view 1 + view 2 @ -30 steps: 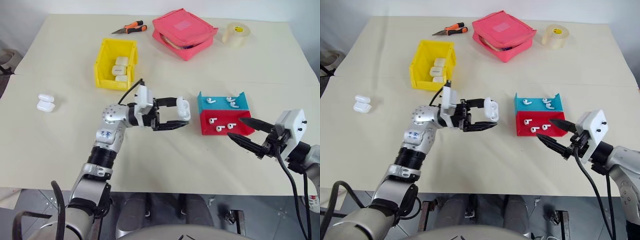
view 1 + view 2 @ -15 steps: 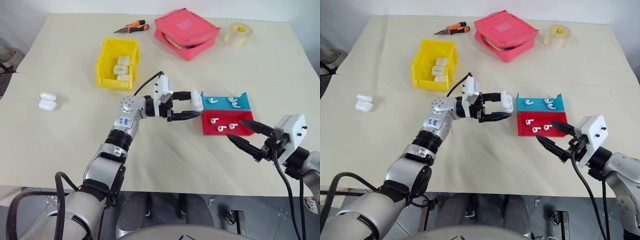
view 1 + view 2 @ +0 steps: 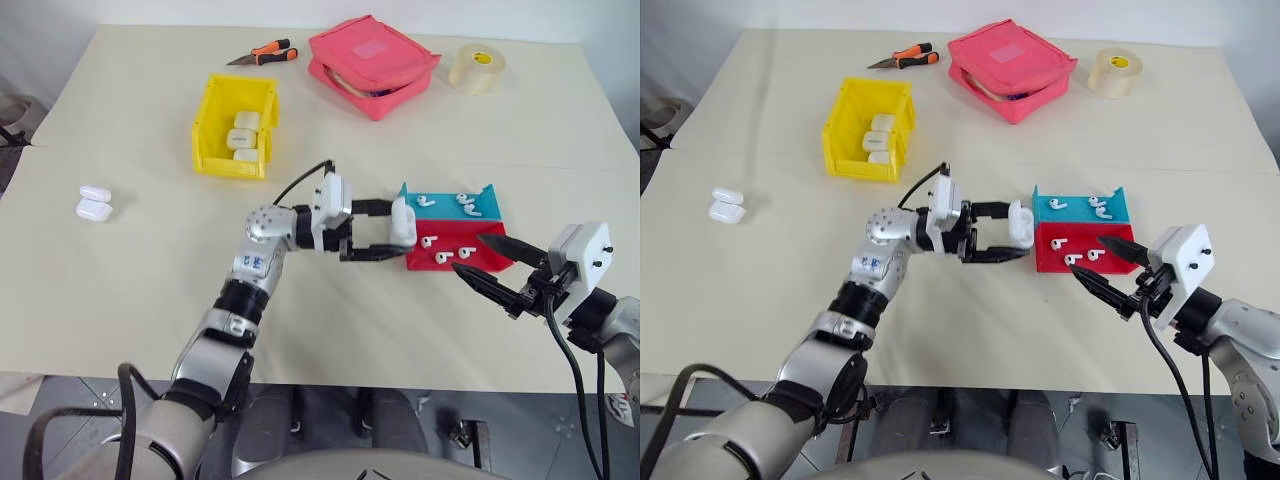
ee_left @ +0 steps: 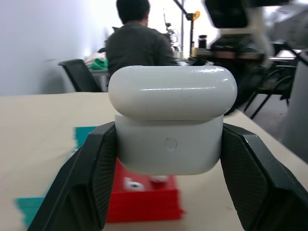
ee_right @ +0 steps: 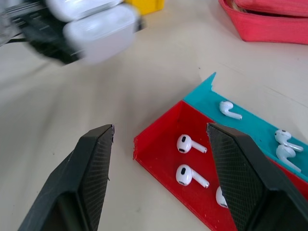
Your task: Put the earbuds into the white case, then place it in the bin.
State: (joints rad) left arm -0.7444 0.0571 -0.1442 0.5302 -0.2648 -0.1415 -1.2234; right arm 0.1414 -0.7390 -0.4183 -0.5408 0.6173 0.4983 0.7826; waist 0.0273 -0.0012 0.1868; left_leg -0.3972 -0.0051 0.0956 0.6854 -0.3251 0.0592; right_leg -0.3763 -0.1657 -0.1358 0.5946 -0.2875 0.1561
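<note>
A small glossy white rounded earbud case (image 3: 402,220), its lid open, is being pinched between the two black fingers of the left gripper (image 3: 385,229) and held above the cream table (image 3: 120,300), just at nine o'clock of the small red plastic tray (image 3: 470,258). Tiny white earbuds (image 5: 185,144) are lying in that tray and in the blue tray (image 3: 480,207) behind it. The right gripper (image 3: 480,260) is being held at the red tray's five o'clock, fingers spread and empty. The bright yellow plastic bin (image 3: 214,108) is sitting at eleven o'clock, with white cases inside.
</note>
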